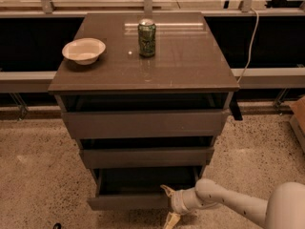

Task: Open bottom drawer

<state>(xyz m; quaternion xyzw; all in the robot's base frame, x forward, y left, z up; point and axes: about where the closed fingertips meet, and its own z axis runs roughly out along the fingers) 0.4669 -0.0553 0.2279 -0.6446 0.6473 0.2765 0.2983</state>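
So the gripper is down low at the right end of the bottom drawer, fingers spread above and below its front slab (no handle, gotta hook the edge I guess), drawer sticking partway out under the cabinet.

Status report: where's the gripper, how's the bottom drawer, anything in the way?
Gripper open, low at right end of bottom drawer front. Drawer partly out, dark interior showing. Nothing visible blocking it.
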